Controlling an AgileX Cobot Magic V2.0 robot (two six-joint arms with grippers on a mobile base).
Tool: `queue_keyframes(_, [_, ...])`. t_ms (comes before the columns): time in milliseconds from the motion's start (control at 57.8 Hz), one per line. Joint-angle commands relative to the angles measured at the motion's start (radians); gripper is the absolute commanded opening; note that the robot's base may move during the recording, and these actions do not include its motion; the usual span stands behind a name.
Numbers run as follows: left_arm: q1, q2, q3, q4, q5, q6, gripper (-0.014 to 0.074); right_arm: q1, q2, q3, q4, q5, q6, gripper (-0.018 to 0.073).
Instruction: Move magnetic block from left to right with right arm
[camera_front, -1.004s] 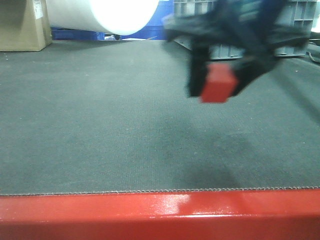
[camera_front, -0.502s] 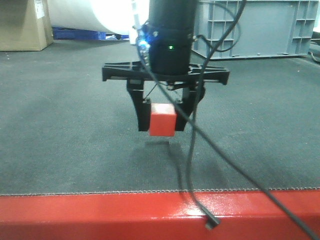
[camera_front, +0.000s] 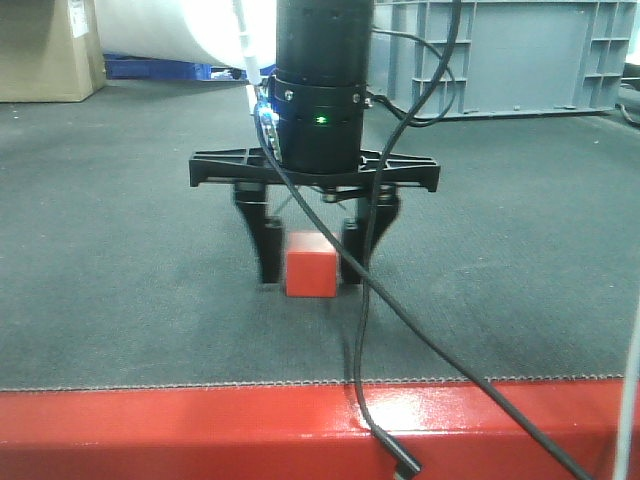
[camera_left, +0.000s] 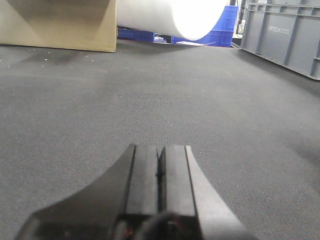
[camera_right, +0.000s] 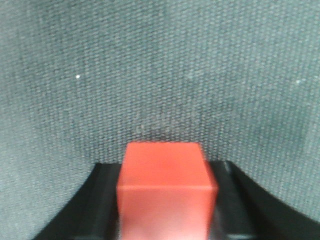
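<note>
The magnetic block, a small red cube, rests, let go, between the opening black fingers of my right gripper, on the dark mat near the table's front. Its underside looks down at or touching the mat. The right wrist view has the block in the gap in the right gripper, with mat just beyond it. My left gripper is shut with nothing in it, its fingers pressed together well above the bare mat.
A glossy red table edge runs along the front. A black cable hangs from the right arm across that edge. At the back stand a cardboard box, a white roll and a grey crate.
The right arm swung in from the upper right to the middle. It then came down with the block, from hanging above the mat to about mat level.
</note>
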Motion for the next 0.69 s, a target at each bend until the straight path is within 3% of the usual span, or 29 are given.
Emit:
queue_keyframes(0, [0.002,-0.009,0.007,-0.003,-0.08,-0.007,-0.0126,0.0,-0.073,-0.035,-0.018,-0.009,0.001,0.0626])
queue_keyframes(208, [0.002,-0.009,0.007,-0.003,-0.08,-0.007,-0.0126,-0.001,-0.152,-0.032,-0.102,-0.032,-0.009,0.0625])
queue_keyframes(398, [0.002,-0.009,0.007,-0.003,-0.08,-0.007,-0.0126,-0.017,-0.261,0.009,-0.121,-0.048,-0.111,0.0625])
queue_keyframes(571, [0.002,-0.009,0.007,-0.003,-0.08,-0.007,-0.0126,-0.072,-0.403,0.155,-0.121,-0.118,-0.229,0.062])
queue_keyframes(675, [0.002,-0.009,0.007,-0.003,-0.08,-0.007,-0.0126,-0.131,-0.5,0.277,-0.12,-0.197,-0.283,0.0564])
